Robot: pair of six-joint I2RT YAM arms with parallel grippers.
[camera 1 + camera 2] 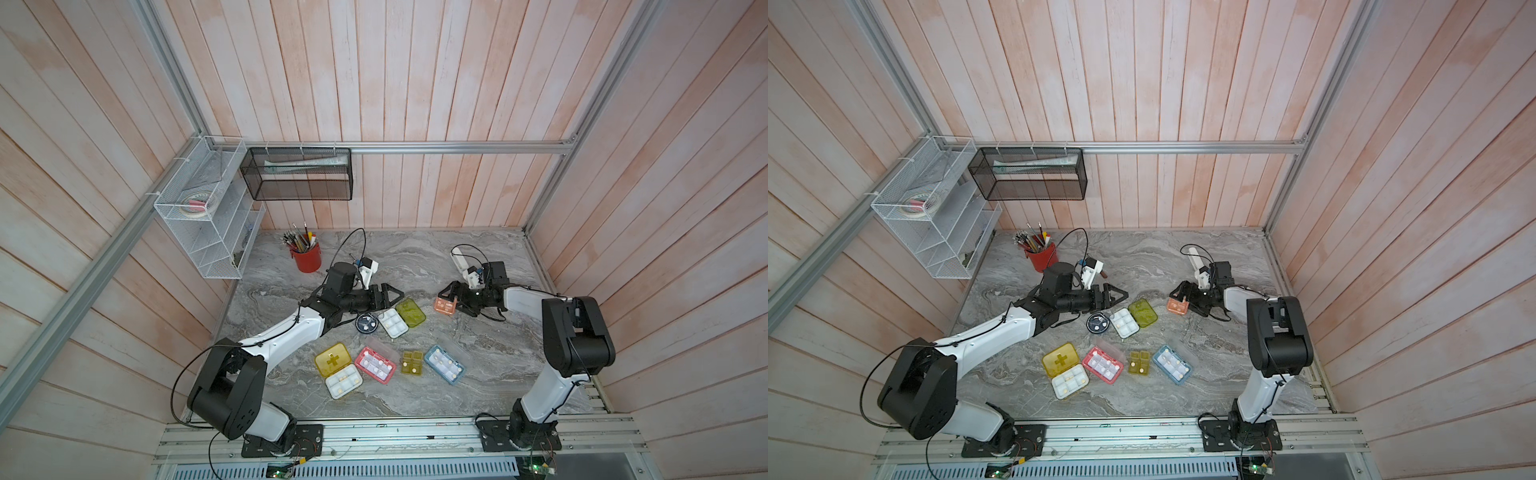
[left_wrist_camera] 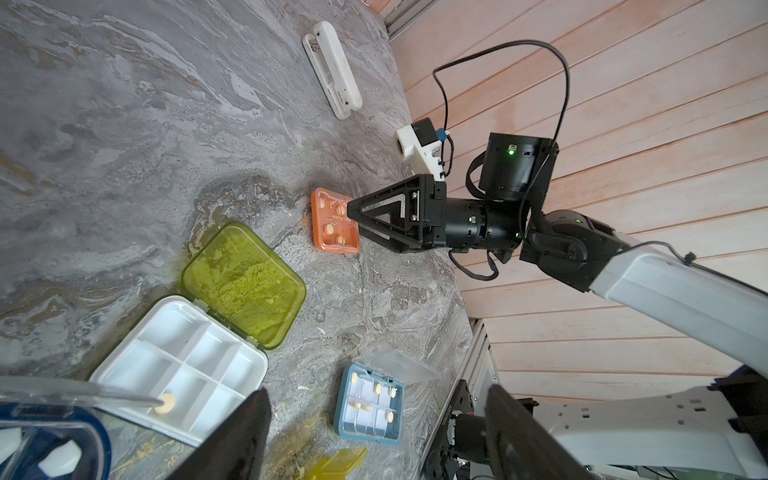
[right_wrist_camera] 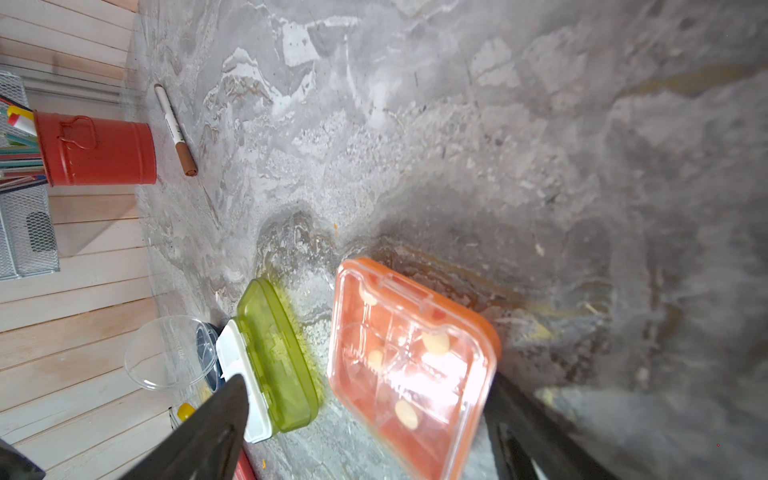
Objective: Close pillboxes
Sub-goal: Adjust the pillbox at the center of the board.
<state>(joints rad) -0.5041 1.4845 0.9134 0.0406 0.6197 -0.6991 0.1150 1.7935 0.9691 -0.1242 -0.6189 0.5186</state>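
Observation:
Several pillboxes lie on the marble table. Lids stand open on the yellow one with a cross (image 1: pixel 338 370), the pink (image 1: pixel 375 365), the blue-grey (image 1: pixel 444 364) and the lime-green (image 1: pixel 400 318). The dark round one (image 1: pixel 366 323) has its clear lid swung aside, and the small amber one (image 1: pixel 412 363) sits between pink and blue-grey. On the orange square pillbox (image 3: pixel 411 361) the clear lid lies down, and my open right gripper (image 3: pixel 365 440) has a finger on either side of it. My left gripper (image 2: pixel 374 440) hangs open and empty above the lime-green box.
A red cup of pens (image 1: pixel 306 255) stands at the back left with a brown marker (image 3: pixel 176 131) lying beside it. A white oblong bar (image 2: pixel 332 68) lies at the back right. White wire shelves (image 1: pixel 208 212) and a black mesh basket (image 1: pixel 299 174) hang on the walls.

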